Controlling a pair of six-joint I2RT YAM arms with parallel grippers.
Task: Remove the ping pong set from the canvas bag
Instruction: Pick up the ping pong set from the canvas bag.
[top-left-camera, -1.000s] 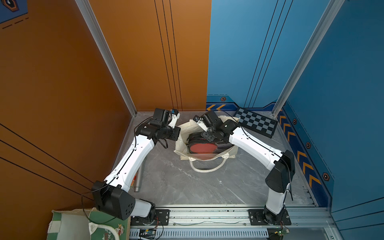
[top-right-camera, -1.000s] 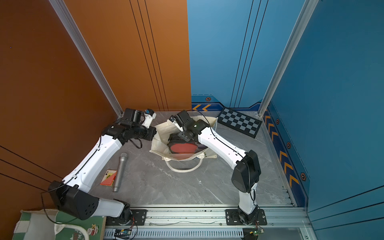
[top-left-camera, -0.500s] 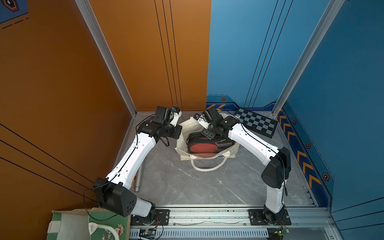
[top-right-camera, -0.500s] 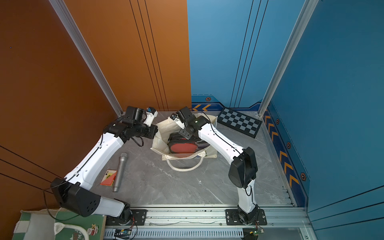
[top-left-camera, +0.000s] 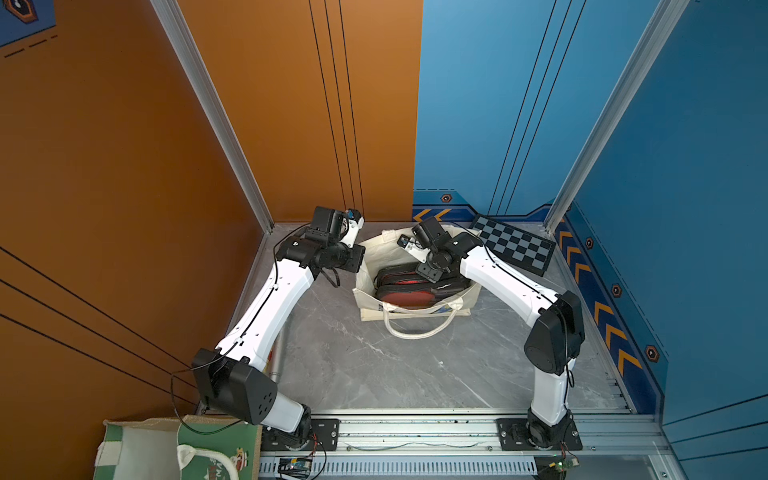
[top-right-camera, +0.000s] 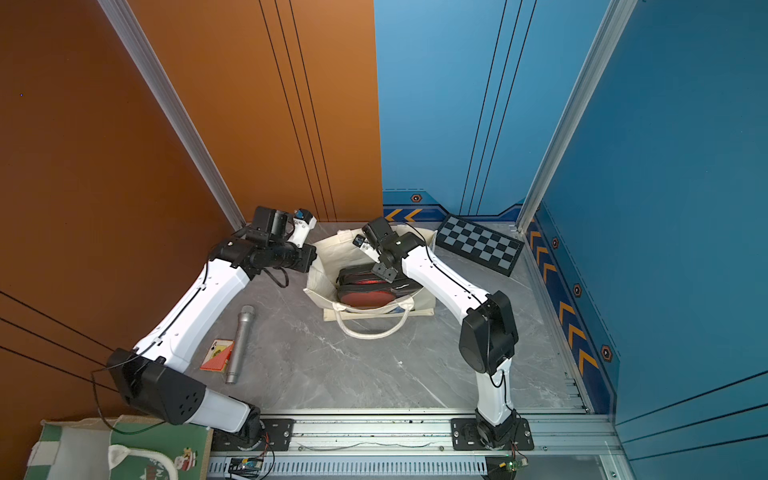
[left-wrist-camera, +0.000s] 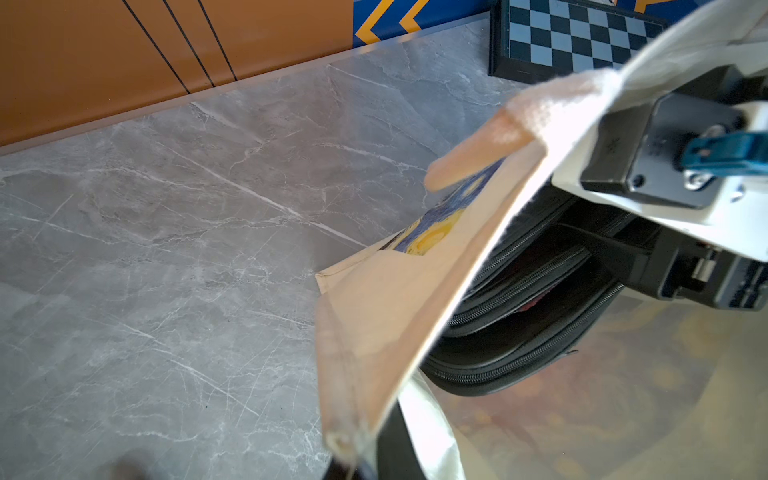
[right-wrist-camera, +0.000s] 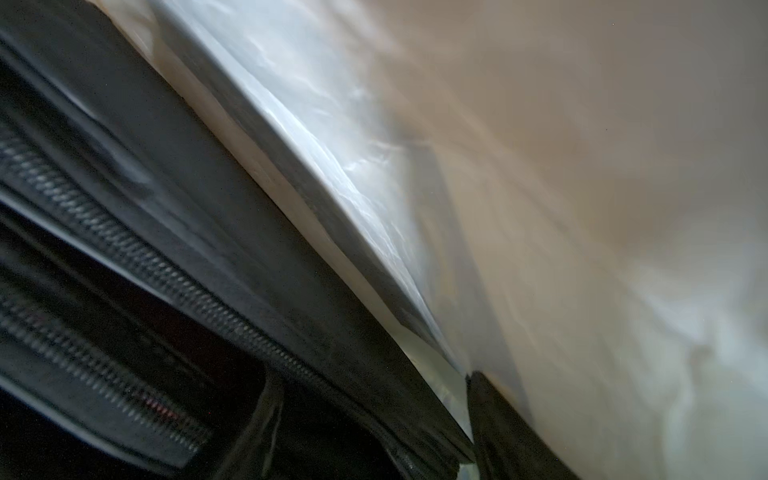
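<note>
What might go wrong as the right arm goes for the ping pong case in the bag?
The right gripper sits between case and bag lining, so it may pinch cloth too. The left gripper only pinches the rim; if that slips, the bag may lift with the case.

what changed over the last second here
Little: the right arm's elbow rose and drew inward while the right gripper stayed inside the canvas bag over the ping pong set. Nothing was taken or let go. The left gripper still pinches the bag's rim; rim and set shifted slightly.
</note>
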